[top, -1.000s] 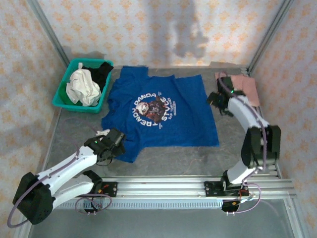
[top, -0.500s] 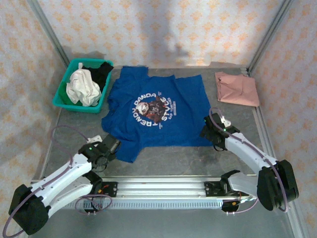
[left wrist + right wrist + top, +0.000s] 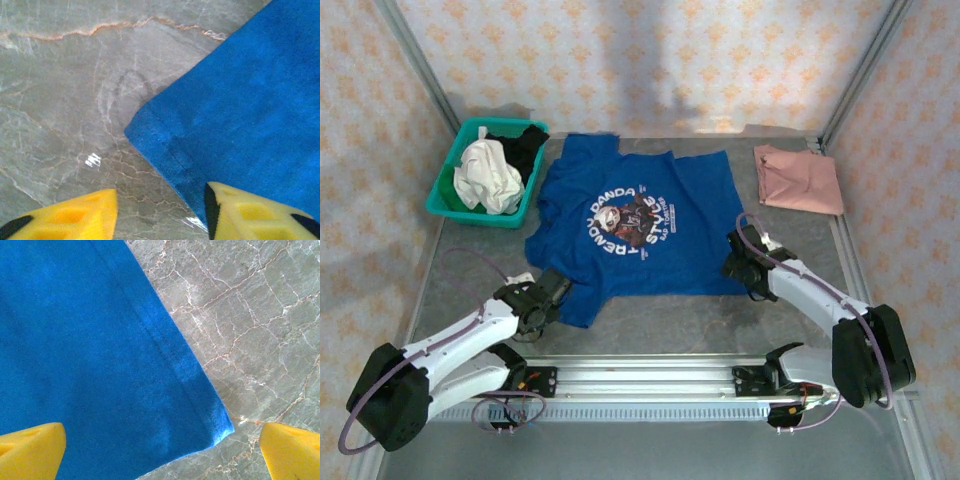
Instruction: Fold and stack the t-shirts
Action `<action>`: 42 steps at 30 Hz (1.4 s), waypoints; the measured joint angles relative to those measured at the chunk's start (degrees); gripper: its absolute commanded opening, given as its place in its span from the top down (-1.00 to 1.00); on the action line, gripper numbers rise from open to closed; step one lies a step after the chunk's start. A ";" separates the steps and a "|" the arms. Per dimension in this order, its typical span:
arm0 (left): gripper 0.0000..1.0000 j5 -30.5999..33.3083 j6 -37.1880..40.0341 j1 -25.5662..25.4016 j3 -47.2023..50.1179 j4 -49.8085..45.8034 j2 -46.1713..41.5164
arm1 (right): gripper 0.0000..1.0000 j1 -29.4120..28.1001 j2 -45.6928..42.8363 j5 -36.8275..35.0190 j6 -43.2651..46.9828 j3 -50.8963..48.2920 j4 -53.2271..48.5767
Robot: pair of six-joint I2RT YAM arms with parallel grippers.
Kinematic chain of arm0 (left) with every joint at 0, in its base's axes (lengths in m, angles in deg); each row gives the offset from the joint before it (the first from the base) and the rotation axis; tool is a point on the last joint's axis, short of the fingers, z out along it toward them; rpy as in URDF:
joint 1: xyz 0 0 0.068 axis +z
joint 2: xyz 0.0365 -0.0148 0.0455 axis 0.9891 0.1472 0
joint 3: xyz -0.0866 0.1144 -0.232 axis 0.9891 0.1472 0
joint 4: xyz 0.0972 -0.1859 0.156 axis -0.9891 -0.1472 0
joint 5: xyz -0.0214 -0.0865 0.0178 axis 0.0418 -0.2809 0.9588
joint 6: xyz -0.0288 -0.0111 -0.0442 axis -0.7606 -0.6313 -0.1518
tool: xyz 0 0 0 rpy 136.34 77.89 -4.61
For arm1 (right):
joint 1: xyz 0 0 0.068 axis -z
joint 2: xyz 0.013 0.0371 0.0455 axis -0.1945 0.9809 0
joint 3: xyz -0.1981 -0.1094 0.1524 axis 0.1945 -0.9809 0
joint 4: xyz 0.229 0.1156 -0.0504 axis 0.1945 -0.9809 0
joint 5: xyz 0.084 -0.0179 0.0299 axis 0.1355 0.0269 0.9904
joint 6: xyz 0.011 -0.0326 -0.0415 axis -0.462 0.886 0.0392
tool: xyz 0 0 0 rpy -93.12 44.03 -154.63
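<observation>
- Two t-shirts lie on the table (image 3: pixel 470 270). The blue t-shirt (image 3: pixel 640 225) is spread flat at centre with its round graphic and white lettering facing up. The pink t-shirt (image 3: pixel 798 180) lies folded at the far right, well apart from it.
- The top view places the left gripper (image 3: pixel 552 290) at the blue shirt's near left corner and the right gripper (image 3: pixel 738 262) at its near right corner. Both are low over the cloth, and jaw state is hard to read from this height.
- The left wrist view settles the left jaws: the yellow fingers (image 3: pixel 70 217) stand apart, released, with nothing clamped. One finger is over bare stone and the other sits at the hem, with the shirt's corner just ahead of the gap. Whether that finger touches the cloth cannot be told.
- The right wrist view shows that gripper's fingers (image 3: pixel 30 447) spread wide and grasping nothing. One is over blue cloth and the other over stone, with the stitched corner of the hem between them, nearer the stone side.
- The top view adds a teal basket (image 3: pixel 444 196) at the far left, just beside the blue shirt's sleeve. It holds a white cloth (image 3: pixel 488 175) and a dark cloth (image 3: pixel 520 145).
- Surface: grey stone-patterned top, veined with pale and rust-coloured cracks. A small glare spot shows in the left wrist view.
- Room: walls (image 3: pixel 620 60) papered in pale cream with an orange repeating motif and metal frame posts (image 3: pixel 420 70) at the far corners. An aluminium rail (image 3: pixel 650 375) along the near edge carries both arm bases.
</observation>
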 measured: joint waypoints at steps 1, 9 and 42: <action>-0.10 0.33 0.26 0.00 0.00 0.15 0.02 | -0.99 0.00 0.00 0.00 0.00 0.00 0.13; -0.12 1.22 1.84 1.36 -0.02 2.29 4.63 | -0.99 0.00 2.86 1.84 0.44 0.00 0.37; 1.00 -2.19 10.27 2.29 -17.14 -8.90 -14.84 | 1.00 0.00 -3.50 6.08 -3.74 2.91 -2.40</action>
